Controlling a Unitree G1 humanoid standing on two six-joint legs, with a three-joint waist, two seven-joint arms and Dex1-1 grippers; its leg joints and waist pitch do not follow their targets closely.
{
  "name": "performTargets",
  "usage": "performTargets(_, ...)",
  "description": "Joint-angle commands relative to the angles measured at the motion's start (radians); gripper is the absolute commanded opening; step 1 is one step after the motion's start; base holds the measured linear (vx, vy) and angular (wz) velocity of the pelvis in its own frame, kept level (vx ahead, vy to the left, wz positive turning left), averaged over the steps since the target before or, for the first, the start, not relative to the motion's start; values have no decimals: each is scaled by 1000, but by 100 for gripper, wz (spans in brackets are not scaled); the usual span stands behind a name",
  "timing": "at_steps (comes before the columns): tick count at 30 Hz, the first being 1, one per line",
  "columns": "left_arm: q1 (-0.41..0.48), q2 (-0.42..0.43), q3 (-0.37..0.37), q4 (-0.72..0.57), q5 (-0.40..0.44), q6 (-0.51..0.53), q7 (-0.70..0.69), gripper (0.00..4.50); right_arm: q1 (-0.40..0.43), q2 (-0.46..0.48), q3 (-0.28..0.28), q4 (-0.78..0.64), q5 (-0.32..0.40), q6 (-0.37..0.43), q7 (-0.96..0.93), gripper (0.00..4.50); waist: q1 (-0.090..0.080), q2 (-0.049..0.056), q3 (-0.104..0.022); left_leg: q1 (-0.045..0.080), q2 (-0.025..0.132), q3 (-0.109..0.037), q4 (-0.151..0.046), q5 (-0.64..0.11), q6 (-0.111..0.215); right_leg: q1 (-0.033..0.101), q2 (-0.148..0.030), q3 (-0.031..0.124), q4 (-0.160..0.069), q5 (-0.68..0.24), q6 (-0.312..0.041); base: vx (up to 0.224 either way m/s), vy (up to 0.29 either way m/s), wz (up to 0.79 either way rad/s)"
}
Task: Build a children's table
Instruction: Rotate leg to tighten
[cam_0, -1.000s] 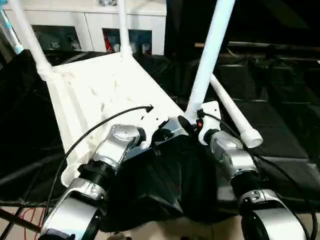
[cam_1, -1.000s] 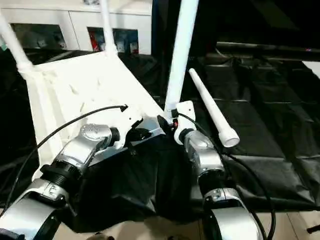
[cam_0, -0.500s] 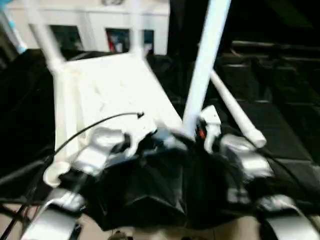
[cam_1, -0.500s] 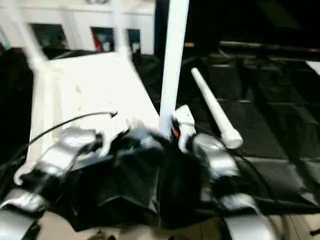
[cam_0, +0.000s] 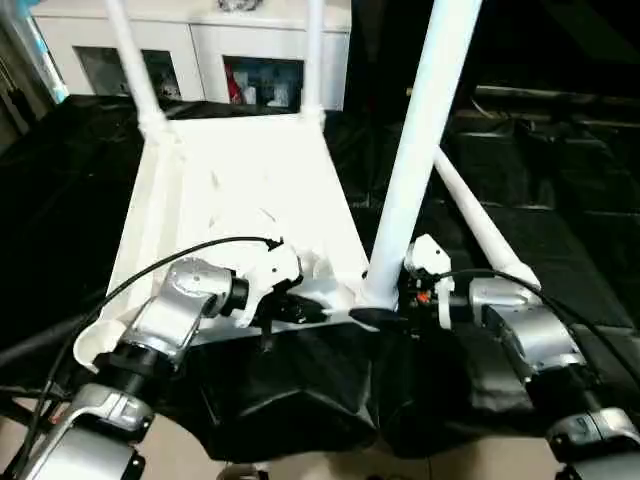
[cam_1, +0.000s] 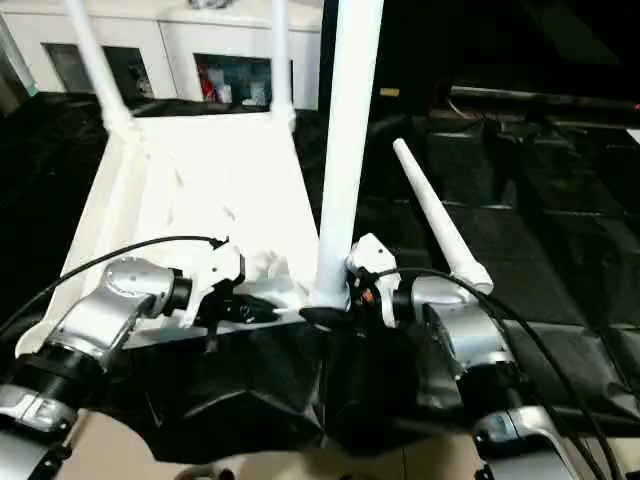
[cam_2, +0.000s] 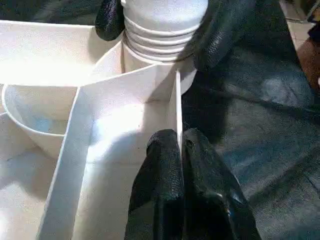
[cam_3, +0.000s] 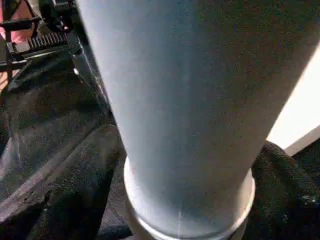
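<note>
Left gripper (cam_2: 180, 150) pinches tabletop (cam_0: 240, 180) rib; right gripper (cam_0: 385, 305) spans near-right leg (cam_0: 420, 150). Loose leg (cam_0: 480, 225) on black sheet (cam_0: 560, 260); cabinet (cam_0: 200, 50) beyond.

Black sheet (cam_0: 560, 230) covers the surface — on it the upturned tabletop (cam_0: 235, 190) and a loose leg (cam_0: 480, 225).

Bright overhead light blows the white tabletop (cam_0: 240, 190) into glare against the dim black sheeting (cam_0: 560, 250), while the near leg (cam_3: 175, 110) looms soft and grey-shadowed.
</note>
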Motion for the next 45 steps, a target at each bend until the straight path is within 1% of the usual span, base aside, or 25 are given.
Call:
performTargets(1, -23, -26, -21, -50, -40, -15, -41, 0, 1, 12, 34, -29, 6, 6, 25, 338, -3, 6, -70, 19, 34, -18, -71, -306, 16, 46, -59, 52, -77, -331, -191, 0, 0, 0)
performTargets(7, -26, -26, -12, -39, -35, -14, -23, 0, 12, 28, 28, -39, 9, 23, 11, 288, -1, 5, -71, 18, 34, -19, -71, -304, 12, 47, -59, 52, -76, -329, -188, 0, 0, 0)
performTargets(10, -34, -47, 0, -16, -27, -11, 23, 0, 17, 59, 13, -13, 15, 16, -44, 279, -1, 4, -70, 18, 34, -19, -71, -306, 10, 46, -60, 52, -76, -331, -187, 0, 0, 0)
performTargets(12, -54, -79, 13, 19, -12, -6, 91, 0, 2, 114, -27, 51, 8, -20, -161, 273, -9, 3, -69, 17, 31, -22, -72, -318, -1, 45, -63, 51, -81, -365, -178, 0, 0, 0)
performTargets(13, -54, -81, 13, 20, -11, -7, 95, 0, 0, 117, -29, 54, 7, -22, -167, 273, -9, 3, -69, 17, 31, -22, -72, -318, -1, 45, -63, 51, -81, -365, -178, 0, 0, 0)
performTargets(14, -69, -101, 20, 42, 1, 1, 142, 0, -18, 151, -59, 100, 7, -29, -245, 272, -14, 4, -68, 22, 29, -22, -70, -340, -9, 41, -64, 50, -86, -412, -167, 0, 0, 0)
performTargets(15, -77, -111, 23, 51, 6, 9, 165, 0, -28, 167, -74, 121, 8, -27, -282, 272, -17, 4, -67, 21, 28, -24, -72, -344, -11, 42, -65, 49, -88, -426, -165, 0, 0, 0)
performTargets(16, -95, -137, 35, 74, 17, 27, 228, 0, -43, 199, -96, 157, 8, -27, -351, 272, -19, -4, -67, 17, 27, -26, -73, -339, -11, 48, -64, 46, -90, -447, -150, 0, 0, 0)
performTargets(18, -115, -159, 46, 97, 24, 37, 283, 0, -57, 225, -112, 186, 6, -24, -413, 272, -26, -1, -67, 22, 26, -26, -70, -337, -11, 42, -66, 46, -95, -468, -145, 0, 0, 0)
performTargets(19, -130, -176, 54, 114, 31, 45, 328, 0, -68, 246, -122, 207, 1, -25, -464, 272, -29, -16, -67, 18, 25, -23, -69, -332, -5, 43, -64, 46, -97, -474, -139, 0, 0, 0)
performTargets(20, -147, -195, 63, 132, 39, 54, 384, 0, -80, 269, -131, 231, -7, -28, -526, 272, -28, -9, -65, 21, 24, -24, -68, -329, -4, 39, -64, 46, -96, -483, -138, 0, 0, 0)
performTargets(22, -167, -221, 76, 154, 46, 68, 449, 0, -101, 302, -143, 269, -24, -35, -625, 272, -34, -7, -67, 19, 25, -27, -69, -319, -8, 41, -65, 44, -95, -485, -137, 0, 0, 0)
performTargets(23, -186, -248, 88, 179, 55, 69, 510, 0, -128, 340, -165, 312, -34, -47, -736, 272, -35, -9, -68, 18, 25, -23, -69, -310, -3, 38, -64, 46, -96, -470, -134, 0, 0, 0)
performTargets(24, -191, -258, 88, 189, 60, 62, 528, 0, -141, 356, -174, 332, -36, -47, -783, 272, -38, -7, -67, 18, 24, -24, -68, -310, -4, 36, -64, 46, -96, -468, -137, 0, 0, 0)
performTargets(26, -195, -265, 86, 196, 65, 53, 541, 0, -156, 373, -185, 357, -41, -51, -826, 272, -38, -8, -70, 17, 23, -24, -68, -296, -2, 40, -64, 46, -93, -445, -137, 0, 0, 0)
performTargets(27, -192, -269, 81, 196, 64, 31, 530, 0, -160, 377, -169, 364, -69, -78, -852, 272, -37, -7, -70, 16, 24, -22, -68, -292, 6, 40, -64, 47, -92, -423, -141, 0, 0, 0)
performTargets(29, -181, -270, 71, 185, 62, 15, 504, 0, -165, 382, -152, 374, -85, -121, -828, 272, -36, -4, -74, 12, 25, -22, -69, -271, 12, 43, -63, 49, -83, -360, -155, 0, 0, 0)
performTargets(31, -169, -265, 65, 170, 59, 3, 479, 0, -169, 386, -158, 373, -60, -133, -755, 342, -34, -5, -76, 10, 25, -18, -67, -248, 28, 48, -60, 50, -74, -282, -182, 0, 0, 0)
performTargets(34, -157, -242, 59, 159, 58, -12, 458, 0, -174, 371, -169, 364, -33, -123, -686, 344, -35, -5, -73, 9, 24, -18, -68, -256, 42, 52, -61, 49, -77, -294, -187, 0, 0, 0)
performTargets(35, -155, -238, 59, 159, 58, -17, 454, 0, -176, 368, -169, 366, -30, -123, -675, 363, -35, -5, -72, 8, 24, -18, -68, -262, 42, 52, -61, 49, -78, -306, -184, 0, 0, 0)
performTargets(36, -151, -233, 56, 156, 58, -25, 444, 0, -176, 361, -163, 364, -33, -123, -660, 363, -36, -5, -72, 10, 24, -19, -68, -268, 39, 51, -61, 49, -80, -327, -180, 0, 0, 0)
performTargets(38, -118, -193, 32, 113, 46, -62, 345, 0, -159, 309, -112, 317, -56, -108, -547, 386, -36, -5, -71, 10, 26, -20, -69, -279, 38, 52, -63, 49, -81, -350, -177, 0, 0, 0)
performTargets(41, -84, -160, 16, 67, 24, -69, 255, 0, -139, 256, -69, 275, -70, -95, -446, 387, -39, -6, -69, 11, 30, -20, -71, -290, 39, 48, -63, 51, -82, -365, -170, 0, 0, 0)
performTargets(42, -70, -142, 9, 49, 19, -67, 223, 0, -124, 225, -53, 242, -64, -89, -386, 387, -34, -3, -70, 15, 32, -18, -70, -282, 36, 46, -61, 53, -78, -337, -182, 0, 0, 0)
performTargets(45, -55, -112, -2, 38, 21, -76, 184, 0, -100, 177, -33, 188, -57, -82, -296, 387, -28, -3, -70, 15, 33, -17, -71, -281, 37, 46, -58, 53, -74, -307, -189, 0, 0, 0)
